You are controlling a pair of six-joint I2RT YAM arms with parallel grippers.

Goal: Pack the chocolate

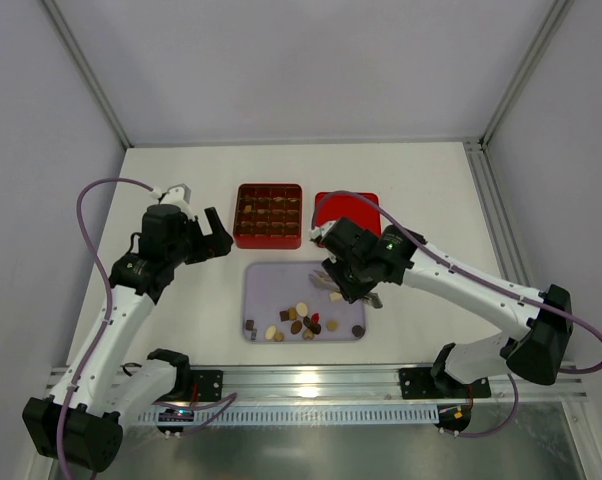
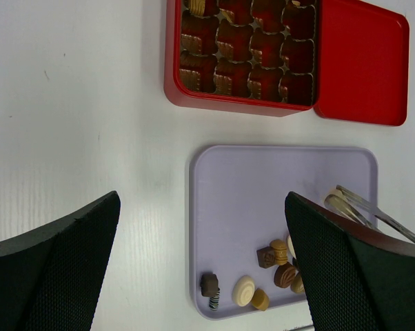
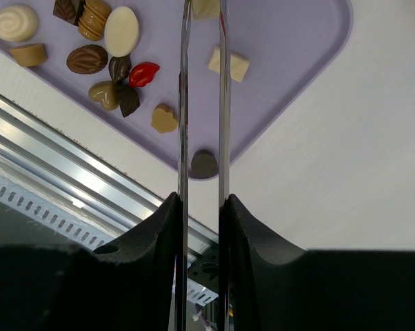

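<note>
Loose chocolate lies in a cluster on the near part of the lilac tray: dark, tan and cream pieces and one red one. My right gripper hangs over the tray's right side, shut on metal tongs. The tongs' tips pinch a cream piece, which also shows in the left wrist view as a cream piece. Another cream square lies beside the blades. My left gripper is open and empty, above the table left of the red box.
The red box has a grid of paper-cup compartments, and its red lid lies to its right. A dark round piece sits in the tray's near right corner. The metal rail runs along the table's near edge.
</note>
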